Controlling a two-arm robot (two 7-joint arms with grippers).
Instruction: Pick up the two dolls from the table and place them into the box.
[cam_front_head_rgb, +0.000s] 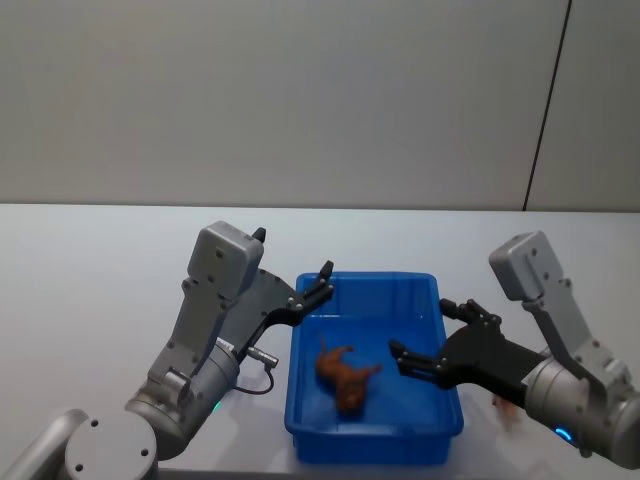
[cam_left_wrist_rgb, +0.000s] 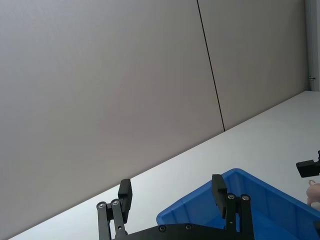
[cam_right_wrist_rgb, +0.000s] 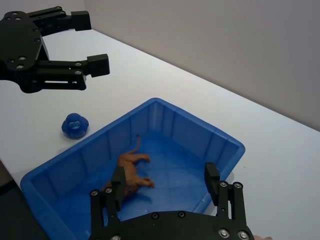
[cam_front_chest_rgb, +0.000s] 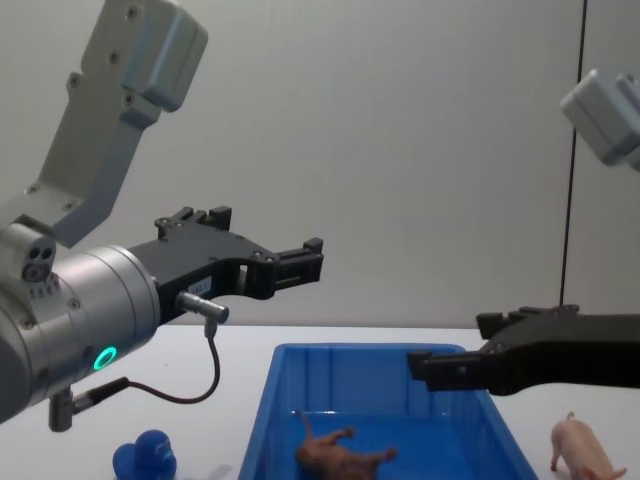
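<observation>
Table (cam_front_head_rgb: 100, 300) bore one box (cam_front_head_rgb: 370, 445) | three dolls: pig (cam_front_chest_rgb: 585, 448), brown doll (cam_front_head_rgb: 345, 375) under open right gripper (cam_front_head_rgb: 423, 328), blue doll (cam_right_wrist_rgb: 75, 125) near open left gripper (cam_left_wrist_rgb: 171, 186)

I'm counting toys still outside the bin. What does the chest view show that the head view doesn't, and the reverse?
The chest view adds a deep-blue figure on the table left of the box, and most of the pink pig standing on the table to its right. The head view adds the box's full floor and all four walls from above. Both share the box, the brown creature lying inside it, and the left gripper and right gripper, both open and empty.
</observation>
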